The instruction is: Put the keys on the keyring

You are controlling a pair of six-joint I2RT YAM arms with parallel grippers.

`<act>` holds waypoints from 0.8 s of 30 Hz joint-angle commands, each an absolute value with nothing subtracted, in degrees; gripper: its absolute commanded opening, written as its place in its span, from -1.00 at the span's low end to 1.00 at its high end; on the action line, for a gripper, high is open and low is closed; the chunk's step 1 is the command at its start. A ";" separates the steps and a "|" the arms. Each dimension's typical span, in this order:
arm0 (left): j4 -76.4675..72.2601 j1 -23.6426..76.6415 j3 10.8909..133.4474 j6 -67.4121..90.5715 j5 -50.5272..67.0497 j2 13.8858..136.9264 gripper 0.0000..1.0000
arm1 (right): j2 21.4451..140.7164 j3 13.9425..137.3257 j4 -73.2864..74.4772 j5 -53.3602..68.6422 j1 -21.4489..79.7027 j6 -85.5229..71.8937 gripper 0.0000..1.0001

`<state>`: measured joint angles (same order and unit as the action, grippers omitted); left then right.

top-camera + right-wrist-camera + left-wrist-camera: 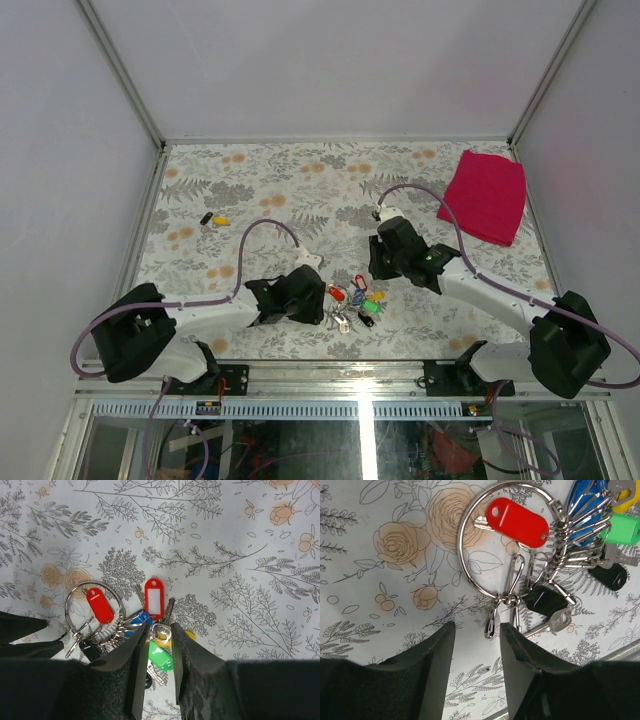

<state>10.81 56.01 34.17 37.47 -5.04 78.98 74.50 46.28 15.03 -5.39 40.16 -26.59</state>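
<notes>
While both arms lean inward over the flowered table (300, 180), a red cloth (487, 195) lies near its far right corner, well apart from all else. The left arm (200, 318) comes in from the near left and the right arm (490, 292) from the near right. Between their black heads, near the front edge, the keys (355, 300) lie in one bunch on the table.

The left gripper (477, 630) hangs just beside the bunch, its fingers a narrow way apart with nothing between them; a small silver clip (492, 622) lies just ahead of the gap. The right gripper (160, 627) hangs above the bunch, fingers likewise narrowly parted and gripping nothing; a green tag (161, 659) and a silver key head (160, 630) show through its gap.

The keyring (459, 540), a large shiny wire loop, lies flat on the table. A red tag (517, 522) rests across its inside. Smaller loops and clips crowd its right side, tangled with a blue tag (585, 500), a yellow one (625, 502), a black tag (545, 601) and a plain silver key (552, 625). A second red tag (154, 598) with a white label lies just beside the loop.

Far off to the left sits a tiny yellow-and-black piece (215, 218), too small to make out
</notes>
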 commanded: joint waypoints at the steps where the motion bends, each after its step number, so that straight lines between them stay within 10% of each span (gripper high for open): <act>1: 11.68 57.44 35.85 36.74 -8.18 81.25 -0.17 | 71.94 45.88 15.28 -5.90 39.81 -27.25 -0.39; 24: 12.75 61.88 36.57 35.88 -9.62 84.69 -0.61 | 72.80 45.57 15.36 -4.72 39.81 -26.98 -0.39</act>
<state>10.72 60.99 36.60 36.14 -9.06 82.52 73.78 45.71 16.03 -4.95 40.12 -26.61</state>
